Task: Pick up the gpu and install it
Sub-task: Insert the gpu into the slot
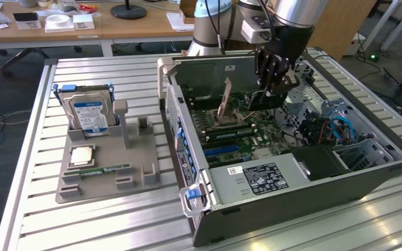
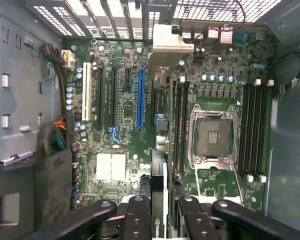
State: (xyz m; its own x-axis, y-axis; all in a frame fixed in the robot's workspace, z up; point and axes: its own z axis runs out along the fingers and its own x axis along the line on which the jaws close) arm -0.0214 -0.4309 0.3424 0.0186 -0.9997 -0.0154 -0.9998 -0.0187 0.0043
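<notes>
Wrist view: gripper (image 2: 162, 210) clamped on slim, black-edged gpu (image 2: 159, 170).
Green studded motherboard (image 2: 126, 107) beneath; flat grey case walls (image 2: 20, 75) close around.

So the exterior cam sits high up and looks down at an angle across the slatted aluminium desk (image 1: 117, 219). It's far enough back to catch the whole open grey-and-black computer case (image 1: 313, 196) lying on its side, plus the silver robot arm (image 1: 295, 15) over it. The wrist cam rides on that arm and stares straight down into the case from close up, with its own black metal fingers (image 2: 139, 220) poking into the frame edge. Both views share the green motherboard (image 1: 236, 133) (image 2: 125, 100) and its square metal CPU socket (image 1: 225, 123) (image 2: 213, 135).
</notes>
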